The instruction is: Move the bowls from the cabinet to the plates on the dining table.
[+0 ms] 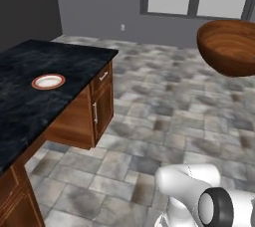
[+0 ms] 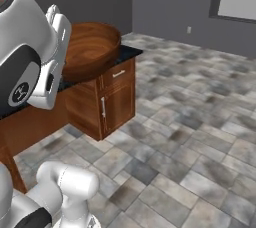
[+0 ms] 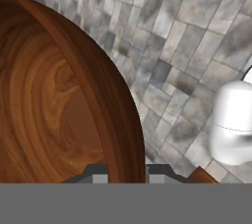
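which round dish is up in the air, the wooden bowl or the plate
The dark brown wooden bowl: the gripper pinches its rim above the floor. The orange-rimmed white plate lies flat on the black marbled table.

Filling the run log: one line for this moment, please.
phase: carrying | gripper: shut on brown bowl rim | bowl: aloft over tiled floor, off table | target: orange-rimmed plate on dining table, bare

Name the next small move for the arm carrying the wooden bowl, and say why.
Probably carry the wooden bowl leftward toward the orange-rimmed plate on the dining table. The pincer is shut on the bowl's rim, the bowl hangs in the air above the tiled floor, and the plate sits bare.
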{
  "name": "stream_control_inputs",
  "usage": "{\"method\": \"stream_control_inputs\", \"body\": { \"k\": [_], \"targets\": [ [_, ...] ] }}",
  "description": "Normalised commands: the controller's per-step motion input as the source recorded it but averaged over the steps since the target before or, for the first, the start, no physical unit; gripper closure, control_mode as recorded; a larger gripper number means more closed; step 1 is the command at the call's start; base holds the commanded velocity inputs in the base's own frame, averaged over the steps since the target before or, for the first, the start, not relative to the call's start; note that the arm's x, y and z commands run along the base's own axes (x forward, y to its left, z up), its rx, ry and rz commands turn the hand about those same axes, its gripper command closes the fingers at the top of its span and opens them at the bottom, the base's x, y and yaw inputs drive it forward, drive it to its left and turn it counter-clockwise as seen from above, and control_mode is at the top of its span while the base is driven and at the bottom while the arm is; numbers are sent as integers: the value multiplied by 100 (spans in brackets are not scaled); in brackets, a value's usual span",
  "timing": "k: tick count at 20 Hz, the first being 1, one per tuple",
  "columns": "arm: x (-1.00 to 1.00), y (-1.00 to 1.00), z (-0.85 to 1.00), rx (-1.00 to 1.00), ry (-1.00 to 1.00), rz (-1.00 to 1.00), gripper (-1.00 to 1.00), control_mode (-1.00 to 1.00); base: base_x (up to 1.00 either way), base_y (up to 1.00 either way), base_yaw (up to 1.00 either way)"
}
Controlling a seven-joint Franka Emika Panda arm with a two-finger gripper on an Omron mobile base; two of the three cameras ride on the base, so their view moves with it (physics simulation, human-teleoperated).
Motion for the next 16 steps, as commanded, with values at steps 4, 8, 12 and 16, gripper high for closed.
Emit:
{"method": "stream_control_inputs", "body": {
  "k": [4,8,12,16],
  "targets": [
    [0,0,0,0,0,0,100,100,58,-25,5],
    [0,0,0,0,0,0,100,100,62,-16,6],
    [0,0,0,0,0,0,100,100,62,-11,5],
    [0,0,0,0,0,0,100,100,62,-10,4]
  ]
}}
